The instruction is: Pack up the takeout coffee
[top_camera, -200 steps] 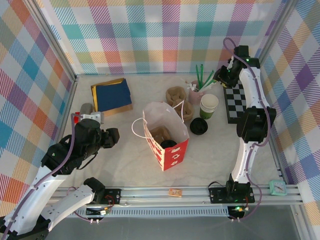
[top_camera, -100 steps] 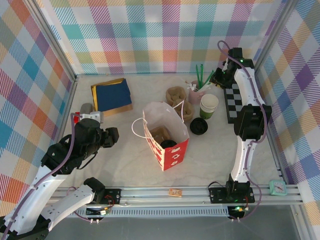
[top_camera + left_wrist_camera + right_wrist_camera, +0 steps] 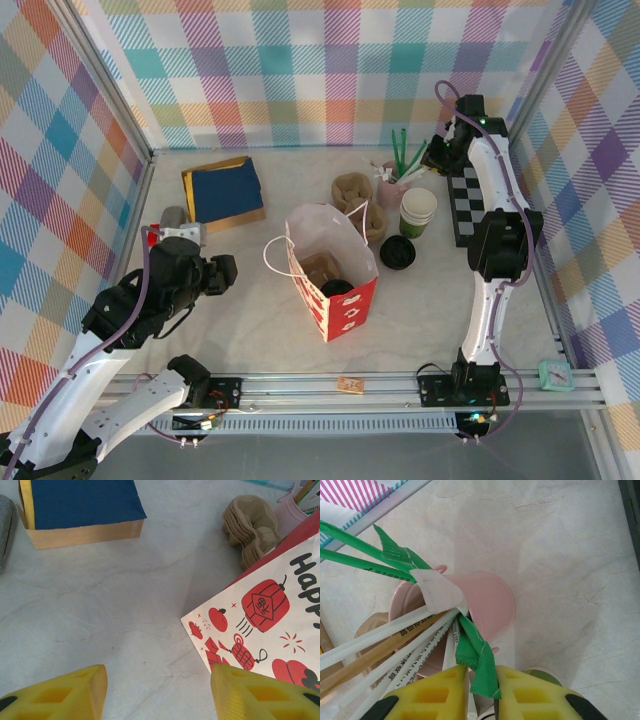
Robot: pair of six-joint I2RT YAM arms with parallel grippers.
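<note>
My right end effector (image 3: 481,690) – pinched on green paper-wrapped straw (image 3: 470,647) in pink plastic cup (image 3: 490,600), likely for packing; left end effector (image 3: 157,692) – half open, empty, beside red-and-white paper bag (image 3: 260,605).

The right end effector (image 3: 481,675) points down over a pink cup (image 3: 490,605) standing on the pale marbled bench (image 3: 560,555). Its yellow fingers (image 3: 432,687) press on either side of a green-wrapped straw (image 3: 477,655) rising from the cup among white paper-wrapped sticks (image 3: 370,638). Other green straws (image 3: 370,569) fan out to the left.

Left tool (image 3: 157,682) agape, right (image 3: 481,674) perhaps pinched
</note>
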